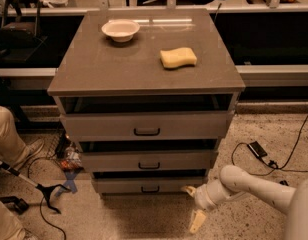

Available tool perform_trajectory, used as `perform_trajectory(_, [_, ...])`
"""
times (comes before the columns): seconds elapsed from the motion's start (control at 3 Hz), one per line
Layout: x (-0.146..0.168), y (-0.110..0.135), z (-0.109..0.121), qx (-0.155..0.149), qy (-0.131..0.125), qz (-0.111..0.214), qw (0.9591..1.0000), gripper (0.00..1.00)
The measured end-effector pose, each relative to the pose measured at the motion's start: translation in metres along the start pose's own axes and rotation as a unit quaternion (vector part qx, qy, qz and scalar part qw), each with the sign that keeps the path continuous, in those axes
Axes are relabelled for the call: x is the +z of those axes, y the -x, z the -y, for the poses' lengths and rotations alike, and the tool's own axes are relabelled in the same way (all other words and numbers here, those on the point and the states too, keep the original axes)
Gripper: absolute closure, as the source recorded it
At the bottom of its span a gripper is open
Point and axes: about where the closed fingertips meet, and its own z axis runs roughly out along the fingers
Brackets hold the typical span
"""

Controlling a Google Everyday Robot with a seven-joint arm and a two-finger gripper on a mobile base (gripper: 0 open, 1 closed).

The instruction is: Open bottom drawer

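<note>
The bottom drawer (pixel 150 185) is the lowest of three grey drawers in the cabinet, with a small black bar handle (pixel 150 189) in the middle of its front. Its front stands a little out of the cabinet, like the two above it. My gripper (pixel 193 205) is low at the right of the cabinet, beside the bottom drawer's right end and apart from the handle. Its two pale fingers are spread: one fingertip (pixel 187 189) is near the drawer's right corner, the other (pixel 196 221) points down at the floor. It holds nothing. My white arm (pixel 254 186) comes in from the lower right.
On the cabinet top (pixel 94 69) are a white bowl (pixel 120 30) and a yellow sponge (pixel 178 57). A person's leg and shoe (pixel 14 144) are at the left, with a grabber tool (pixel 39 186) and cables on the floor. A black cable and adapter (pixel 257 150) lie at the right.
</note>
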Motion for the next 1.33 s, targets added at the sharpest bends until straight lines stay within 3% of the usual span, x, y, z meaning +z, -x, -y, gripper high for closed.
perform_trajectory(0.33, [0.026,-0.012,0.011,-0.079,0.061,-0.015,0.9949,0.00])
perform_trajectory(0.67, [0.046,-0.025,0.024,-0.142,0.129,-0.013,0.9814,0.00])
perform_trajectory(1.0, [0.031,-0.020,0.046,-0.158,0.126,-0.010,0.9793,0.00])
perform_trajectory(1.33, [0.036,-0.023,0.043,-0.161,0.122,-0.011,0.9794,0.00])
